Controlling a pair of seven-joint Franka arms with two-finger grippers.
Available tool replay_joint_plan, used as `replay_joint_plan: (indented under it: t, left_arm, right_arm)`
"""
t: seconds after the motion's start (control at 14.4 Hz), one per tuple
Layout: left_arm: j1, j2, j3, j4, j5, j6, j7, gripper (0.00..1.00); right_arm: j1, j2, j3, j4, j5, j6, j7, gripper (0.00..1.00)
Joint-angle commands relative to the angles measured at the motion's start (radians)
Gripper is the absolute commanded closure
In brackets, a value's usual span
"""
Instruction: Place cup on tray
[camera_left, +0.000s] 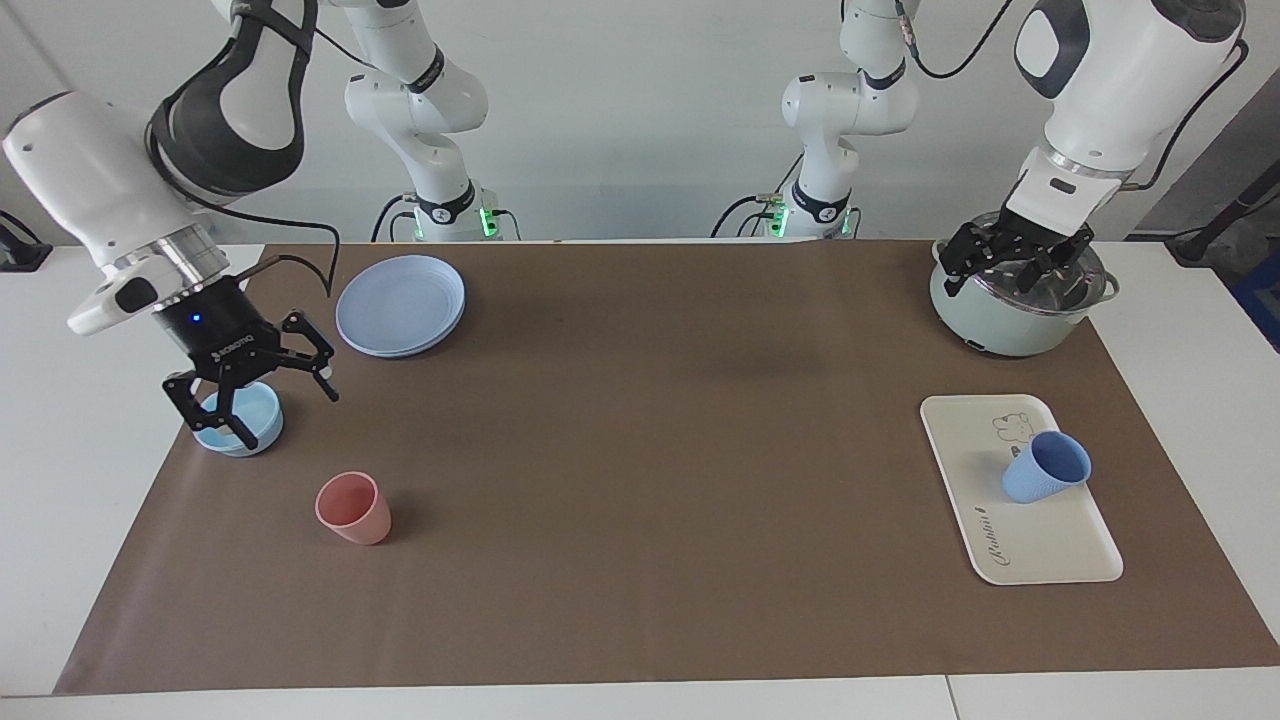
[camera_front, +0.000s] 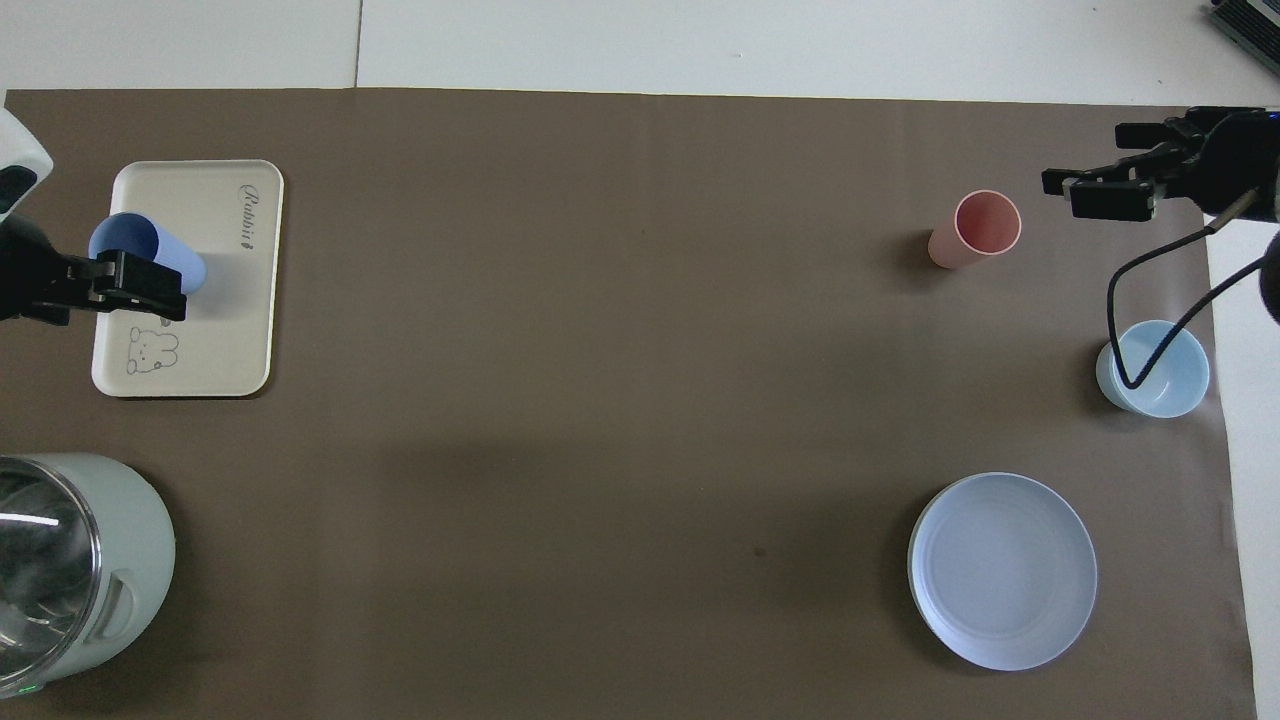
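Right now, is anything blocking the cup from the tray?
No. The cup already stands on the tray, free of both grippers. The left gripper is up by the tray; the right gripper hangs open near the pink cup.

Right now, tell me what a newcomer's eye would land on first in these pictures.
The periwinkle-blue cup stands on the cream-white tray at the left arm's end of the table, with no gripper on it. The left gripper hangs with open fingers high up by the tray; the pale green pot sits nearer to the robots than the tray. At the right arm's end, the right gripper, also open, hovers near a pink tumbler beside the light-blue bowl.
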Motion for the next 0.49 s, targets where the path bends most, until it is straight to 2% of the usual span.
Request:
replay_joint_plan:
  t: [0.0, 0.28, 0.42]
  left_arm:
    - [-0.007, -0.013, 0.011, -0.001, 0.007, -0.024, 0.051, 0.0]
    - [0.02, -0.015, 0.001, -0.004, 0.007, -0.025, 0.056, 0.0]
    - [0.019, -0.015, 0.001, -0.004, 0.009, -0.027, 0.054, 0.0]
  right_arm:
    - [-0.007, -0.05, 0.026, -0.02, -0.216, -0.009, 0.255, 0.0]
    - [-0.007, -0.12, 0.041, -0.025, -0.419, -0.182, 0.59, 0.0]
    - [-0.012, -0.137, 0.055, -0.014, -0.441, -0.276, 0.68, 0.0]
